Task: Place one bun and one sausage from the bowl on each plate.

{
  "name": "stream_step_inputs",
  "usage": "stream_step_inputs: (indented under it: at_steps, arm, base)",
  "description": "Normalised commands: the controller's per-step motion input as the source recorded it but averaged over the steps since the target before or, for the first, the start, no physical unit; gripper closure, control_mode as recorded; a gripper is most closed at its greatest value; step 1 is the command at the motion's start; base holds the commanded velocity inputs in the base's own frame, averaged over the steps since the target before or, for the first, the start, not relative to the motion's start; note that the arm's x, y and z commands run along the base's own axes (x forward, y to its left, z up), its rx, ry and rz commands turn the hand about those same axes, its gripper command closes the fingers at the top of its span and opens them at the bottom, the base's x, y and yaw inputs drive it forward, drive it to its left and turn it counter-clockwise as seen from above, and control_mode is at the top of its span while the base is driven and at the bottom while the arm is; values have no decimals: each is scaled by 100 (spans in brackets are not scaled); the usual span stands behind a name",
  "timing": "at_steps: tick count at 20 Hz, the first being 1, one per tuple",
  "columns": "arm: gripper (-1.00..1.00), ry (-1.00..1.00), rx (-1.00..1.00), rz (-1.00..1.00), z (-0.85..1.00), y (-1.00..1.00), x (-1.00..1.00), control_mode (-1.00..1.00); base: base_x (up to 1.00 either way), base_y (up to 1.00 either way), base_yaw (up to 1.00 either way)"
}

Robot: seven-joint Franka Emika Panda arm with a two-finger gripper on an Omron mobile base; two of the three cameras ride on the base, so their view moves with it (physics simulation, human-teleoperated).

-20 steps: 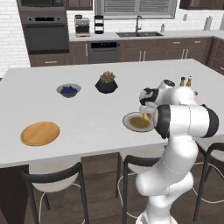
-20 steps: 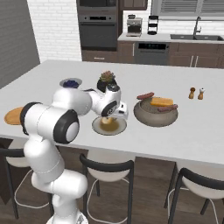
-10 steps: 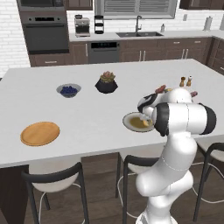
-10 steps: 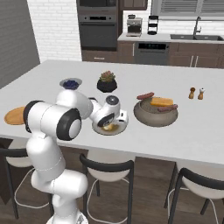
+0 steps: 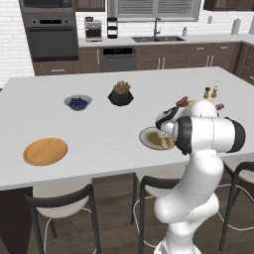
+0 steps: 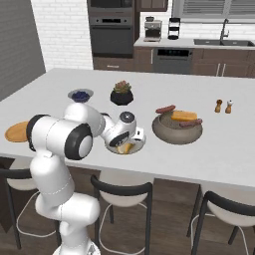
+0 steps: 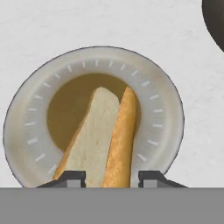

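Note:
My gripper (image 7: 111,177) hangs low over the pale grey plate (image 7: 26,109) with the brown centre. A split bun (image 7: 105,135) lies tilted on that plate between my fingertips (image 7: 73,177), and a thin gap shows at the right tip. From the right base view the hand (image 6: 124,144) sits at the grey plate (image 6: 137,144) with the bun (image 6: 127,148) under it. The tan-grey bowl (image 6: 177,132) to its right holds another bun (image 6: 184,116) and two sausages (image 6: 165,108). The wooden plate (image 5: 45,151) lies bare at the far left.
A small bowl of blue berries (image 5: 78,102) and a black plant pot (image 5: 120,94) stand further back on the counter. Two shakers (image 6: 224,106) stand right of the big bowl. Stools (image 5: 64,203) line the counter's near edge.
The hand has come down onto the grey plate with the bun. The jaws have widened around it.

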Motion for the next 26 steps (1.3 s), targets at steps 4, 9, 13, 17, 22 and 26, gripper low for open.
stream_step_inputs:
  at_steps: [4,9,13,17,22,26]
  arm:
    - [-100,0,0,0,0,0,0,-100]
    - [-100,0,0,0,17,0,0,-100]
    - [-100,0,1,-8,90,-13,-16,-100]
    - [-100,5,6,-37,68,-59,-9,-100]
    - [-100,6,7,-47,35,-70,7,-100]
    - [-100,5,12,-29,37,-80,38,-100]
  base:
    - [0,0,0]
    - [0,0,0]
    - [0,0,0]
    - [0,0,0]
    - [0,0,0]
    - [0,0,0]
